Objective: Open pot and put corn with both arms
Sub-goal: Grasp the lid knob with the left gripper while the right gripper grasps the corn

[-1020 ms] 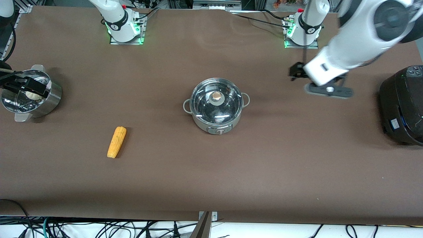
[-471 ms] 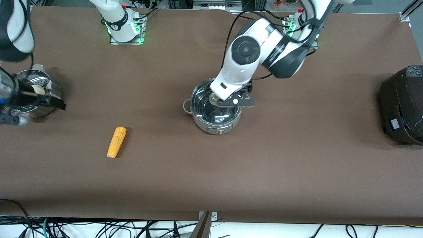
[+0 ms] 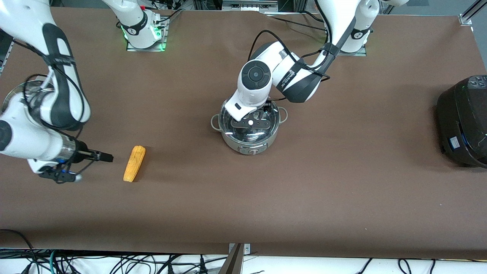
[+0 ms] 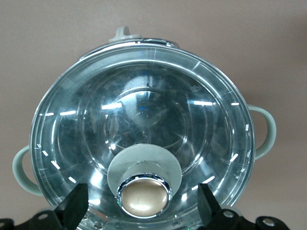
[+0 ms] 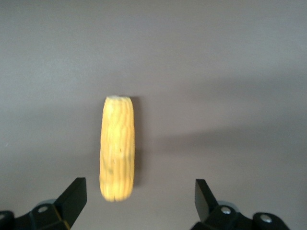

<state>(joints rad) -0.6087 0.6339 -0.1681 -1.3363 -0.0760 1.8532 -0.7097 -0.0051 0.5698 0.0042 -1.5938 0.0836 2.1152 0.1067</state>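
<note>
Corn (image 3: 134, 163): lies flat on the bare brown table (image 3: 342, 198), toward the right arm's end, nearer the front edge than the pot and well apart from it. Untouched. In the right wrist view the cob (image 5: 116, 147) shows whole, blunt end up in that picture.

Right gripper (image 3: 99, 156): well above the table just beside the corn, on the side toward the right arm's end. Fingers spread wide with nothing between them; both fingertips show dark at the edge of the wrist view, the cob ahead of them and not touched.

Pot (image 3: 249, 127): stands near the middle of the table, front knob facing the front edge, glass lid (image 4: 144, 139) in place and closed.

Lid knob (image 4: 144, 197): copper-coloured, on a grey collar, at the centre of the lid.

Left gripper (image 3: 249, 116): right above the lid. Fingers apart, one fingertip (image 4: 76, 201) on each side of the knob, a gap on both sides.

Cooker (image 3: 462, 121): large, black, at the left arm's end of the table.

Steel basket (image 3: 23, 91): at the right arm's end, mostly hidden by the right arm.
</note>
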